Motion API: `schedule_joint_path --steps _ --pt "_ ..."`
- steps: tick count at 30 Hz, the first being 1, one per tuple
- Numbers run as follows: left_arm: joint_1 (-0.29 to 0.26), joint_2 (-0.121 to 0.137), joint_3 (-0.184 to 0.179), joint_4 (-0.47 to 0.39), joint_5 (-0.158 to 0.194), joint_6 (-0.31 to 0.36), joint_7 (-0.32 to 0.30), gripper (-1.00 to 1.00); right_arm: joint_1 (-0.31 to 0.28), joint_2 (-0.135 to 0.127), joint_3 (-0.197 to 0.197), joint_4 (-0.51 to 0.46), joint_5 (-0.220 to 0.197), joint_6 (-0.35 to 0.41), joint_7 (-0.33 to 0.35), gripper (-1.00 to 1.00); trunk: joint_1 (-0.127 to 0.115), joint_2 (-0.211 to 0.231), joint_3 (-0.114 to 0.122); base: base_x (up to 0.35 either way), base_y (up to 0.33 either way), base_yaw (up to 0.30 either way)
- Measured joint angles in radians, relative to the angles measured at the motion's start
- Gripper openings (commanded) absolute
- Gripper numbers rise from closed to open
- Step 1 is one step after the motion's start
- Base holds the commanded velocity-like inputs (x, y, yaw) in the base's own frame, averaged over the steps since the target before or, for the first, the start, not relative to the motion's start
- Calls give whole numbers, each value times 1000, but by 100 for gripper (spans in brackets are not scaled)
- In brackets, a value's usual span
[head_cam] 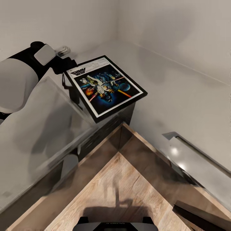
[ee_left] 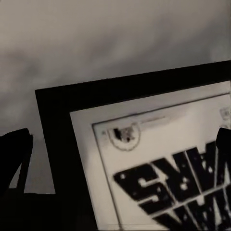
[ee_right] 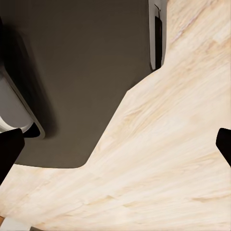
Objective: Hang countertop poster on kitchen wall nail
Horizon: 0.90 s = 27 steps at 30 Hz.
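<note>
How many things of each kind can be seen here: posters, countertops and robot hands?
Poster: 1
Kitchen countertop: 1
Robot hands: 2, the left hand at the poster's title end, the right hand over the wooden floor
Total: 4

Pale walls (head_cam: 179,29), wood floor (head_cam: 118,189), dark cabs (head_cam: 96,134).

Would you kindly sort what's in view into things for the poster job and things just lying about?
For the job:
- poster
- kitchen countertop
- left hand, at the poster's title end

Just about:
- wooden floor
- dark cabinet fronts
</note>
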State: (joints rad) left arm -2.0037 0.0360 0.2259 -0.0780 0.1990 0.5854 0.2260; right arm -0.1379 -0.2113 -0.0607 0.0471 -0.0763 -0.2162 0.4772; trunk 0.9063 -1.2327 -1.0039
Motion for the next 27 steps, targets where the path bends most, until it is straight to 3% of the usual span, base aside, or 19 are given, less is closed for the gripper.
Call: schedule_joint_path --steps 27 --pt "0 -7 -5 -24 5 10 8 100 0 -1 -1 0 0 1 -1 100 0 0 0 -54 0 0"
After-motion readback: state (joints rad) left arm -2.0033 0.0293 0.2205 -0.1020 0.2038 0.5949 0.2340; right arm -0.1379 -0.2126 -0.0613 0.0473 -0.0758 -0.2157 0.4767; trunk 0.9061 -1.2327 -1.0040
